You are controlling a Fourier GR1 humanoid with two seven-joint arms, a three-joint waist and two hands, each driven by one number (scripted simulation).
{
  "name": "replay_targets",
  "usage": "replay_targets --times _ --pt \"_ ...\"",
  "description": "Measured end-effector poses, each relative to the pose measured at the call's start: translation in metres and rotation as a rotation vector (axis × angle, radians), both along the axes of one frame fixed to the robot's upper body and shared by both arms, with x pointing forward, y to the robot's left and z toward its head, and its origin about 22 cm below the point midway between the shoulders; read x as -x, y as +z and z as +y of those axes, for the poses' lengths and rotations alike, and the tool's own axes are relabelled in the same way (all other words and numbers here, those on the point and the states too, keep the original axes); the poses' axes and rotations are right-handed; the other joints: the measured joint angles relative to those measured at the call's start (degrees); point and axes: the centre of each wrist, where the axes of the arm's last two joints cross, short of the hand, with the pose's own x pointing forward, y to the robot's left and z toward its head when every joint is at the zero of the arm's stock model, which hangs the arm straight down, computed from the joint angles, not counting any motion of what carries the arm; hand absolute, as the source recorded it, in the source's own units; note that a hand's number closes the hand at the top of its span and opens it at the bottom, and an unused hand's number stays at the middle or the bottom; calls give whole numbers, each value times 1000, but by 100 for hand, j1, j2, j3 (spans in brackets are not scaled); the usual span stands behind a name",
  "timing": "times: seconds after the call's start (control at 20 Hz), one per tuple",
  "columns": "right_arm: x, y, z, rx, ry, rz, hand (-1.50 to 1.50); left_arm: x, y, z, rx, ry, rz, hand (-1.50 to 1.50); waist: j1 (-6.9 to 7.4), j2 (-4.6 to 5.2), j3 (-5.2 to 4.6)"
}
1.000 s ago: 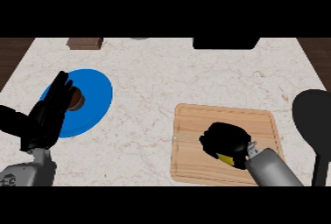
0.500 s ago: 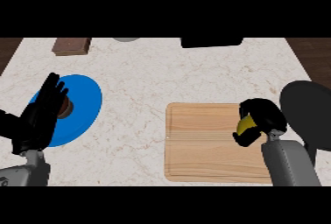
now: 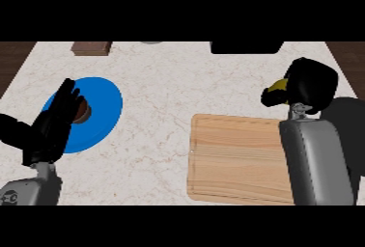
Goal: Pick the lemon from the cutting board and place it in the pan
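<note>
My right hand [image 3: 308,84] curls its fingers round the lemon [image 3: 277,85], past the cutting board's [image 3: 235,164] far edge, beside the pan [image 3: 347,112]; bare worktop [image 3: 171,82] lies leftward. Left hand [image 3: 53,128] rests, fingers straight.

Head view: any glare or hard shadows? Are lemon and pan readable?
Head view: lighting flat and even, no glare on counter or cutting board, no hard shadows. Head view again: lemon shows only as a yellow patch beside the black right hand curled round it; dark pan has little contrast against that hand.
</note>
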Motion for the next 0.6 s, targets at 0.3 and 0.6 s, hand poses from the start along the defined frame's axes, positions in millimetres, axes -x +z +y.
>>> replay_targets --times 0.3,0.6 --pt "-10 44 7 8 -120 -98 150 -5 4 -3 2 -14 -10 0 52 17 9" --pt "-2 52 -38 -9 -228 -189 150 -1 1 0 5 -12 -10 0 43 19 12"
